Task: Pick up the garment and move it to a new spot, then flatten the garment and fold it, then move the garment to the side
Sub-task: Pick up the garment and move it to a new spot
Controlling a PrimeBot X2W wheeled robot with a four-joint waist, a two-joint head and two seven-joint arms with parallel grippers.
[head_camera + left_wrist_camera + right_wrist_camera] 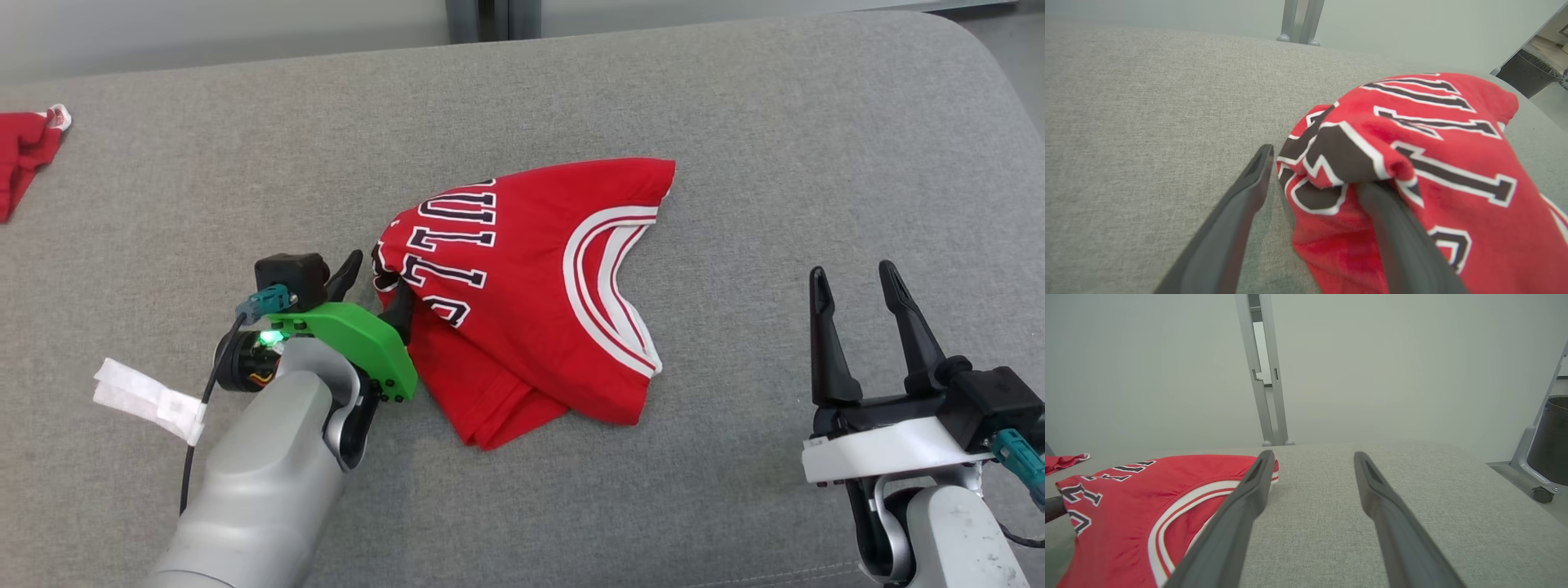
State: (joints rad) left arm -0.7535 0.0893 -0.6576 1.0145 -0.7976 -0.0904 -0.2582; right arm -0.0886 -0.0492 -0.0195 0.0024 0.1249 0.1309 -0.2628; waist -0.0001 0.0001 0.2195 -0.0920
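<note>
- left gripper (pixel 377 282) spread wide at the left edge of the jersey (pixel 531 302), one finger under a fold.
- right gripper (pixel 852 273) spread wide, near right, well apart.
- jersey: red, dark white-edged letters, white-striped neck, crumpled mid-cushion (pixel 735 122).

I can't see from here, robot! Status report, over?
Left gripper open, one finger under bunched red jersey. Right gripper open, off it. Other red cloth far left, not blocking.
</note>
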